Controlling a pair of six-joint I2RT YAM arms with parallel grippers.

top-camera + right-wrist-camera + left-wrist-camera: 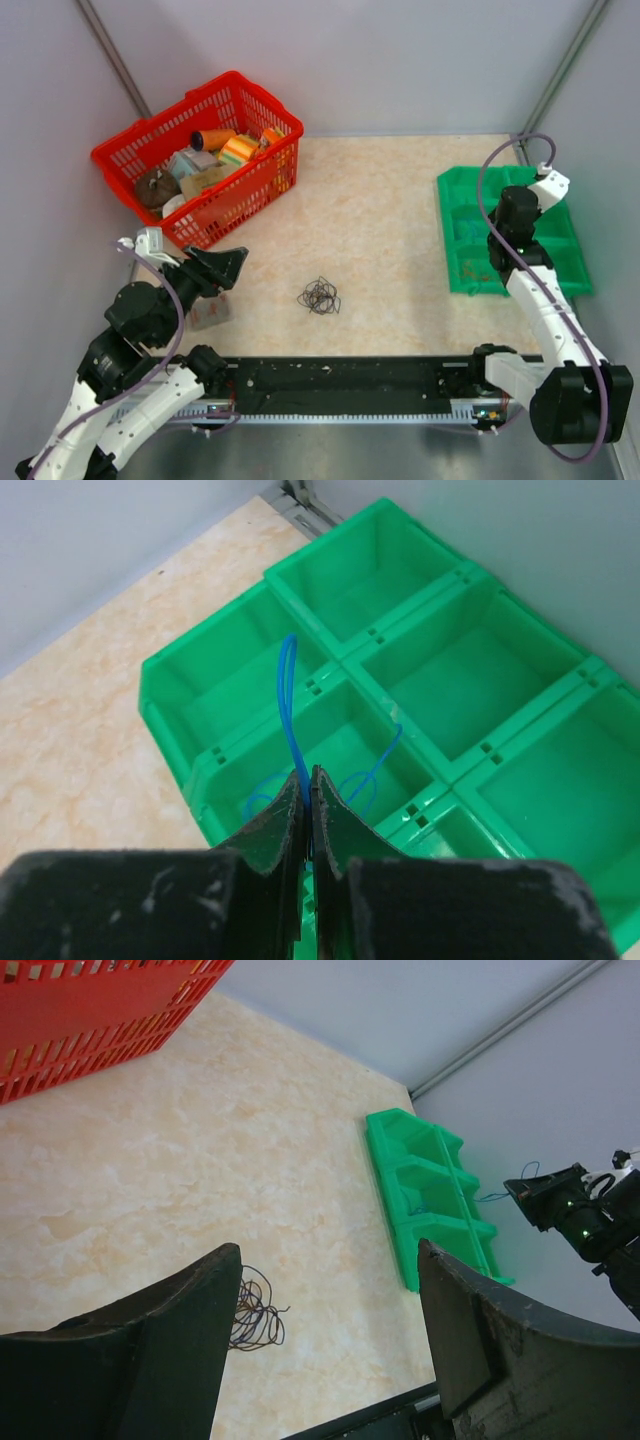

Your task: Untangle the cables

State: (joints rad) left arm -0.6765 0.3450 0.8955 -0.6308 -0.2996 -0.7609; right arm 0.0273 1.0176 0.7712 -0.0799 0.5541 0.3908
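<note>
Pinching a thin blue wire (288, 695) between the tight-closed fingers of the right gripper (308, 780), directly above the green tray (170, 675), with the wire's upper loop standing past the fingertips and its loose end trailing into the compartment right ahead of them. Apparently depositing one freed strand, so judging the step in hand as the drop-off into the tray rather than the pulling apart itself. Calling next for parting those fingers over that compartment and lifting clear without dragging the strand back out, such fine wire being likely to cling to the pads.

Leaving the rest of the cables (319, 296) lying as a small dark knot of loops on the bare table, near the middle and towards the front rail, well apart from the tray. Hovering the left gripper (328, 1260) with fingers spread wide and holding nothing, the knot showing just beside its left finger in the wrist view. Needing a low, narrow pinch on a single outer loop there, not the whole clump.

Sitting behind the left arm, a red basket (240, 195) of spools and oddments, off the path; lying just beside the left gripper, a small flat card (210, 313), possibly getting underfoot during a descent
</note>
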